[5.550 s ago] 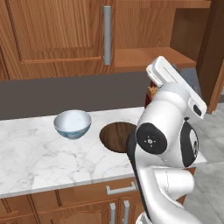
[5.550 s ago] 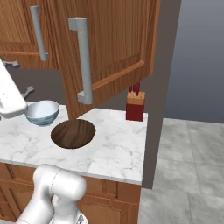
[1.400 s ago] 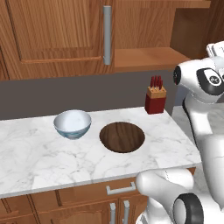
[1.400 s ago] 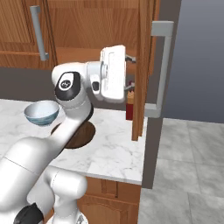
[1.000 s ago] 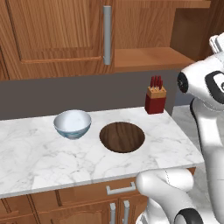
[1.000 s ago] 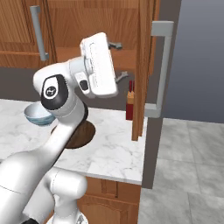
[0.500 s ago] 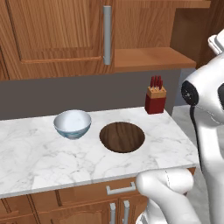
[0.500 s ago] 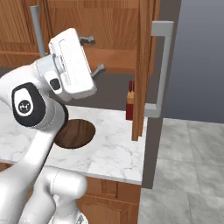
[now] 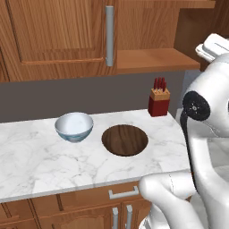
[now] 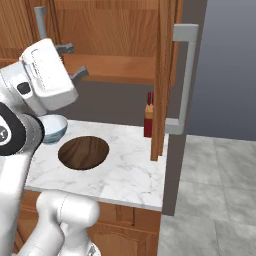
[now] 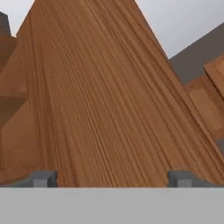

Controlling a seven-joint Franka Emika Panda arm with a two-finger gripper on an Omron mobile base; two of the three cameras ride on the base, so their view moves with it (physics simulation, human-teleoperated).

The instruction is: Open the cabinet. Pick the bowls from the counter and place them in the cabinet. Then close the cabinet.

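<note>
In the left base view, the counter [image 9: 40,167] is seen from the front, with the white bowl [image 9: 74,126] and the wooden bowl [image 9: 125,140] set side by side on it, just apart. A red knife block [image 9: 158,99] stands near the back right corner. Above, the cabinet [image 9: 62,38] is shown with its left door closed, a grey bar handle [image 9: 109,36] on it, and a bare shelf [image 9: 152,59] exposed to the right.

In the right base view, the right door [image 10: 165,75] is seen edge-on, swung fully outward, its handle [image 10: 182,80] facing away from the counter. The gripper [image 10: 70,61] is raised in front of the open shelf, its jaws spread wide with nothing between them. The white bowl is partly hidden behind the arm.

In the hand view, wood grain is seen close up, with the fingertips [image 11: 41,178] set far apart and empty.
</note>
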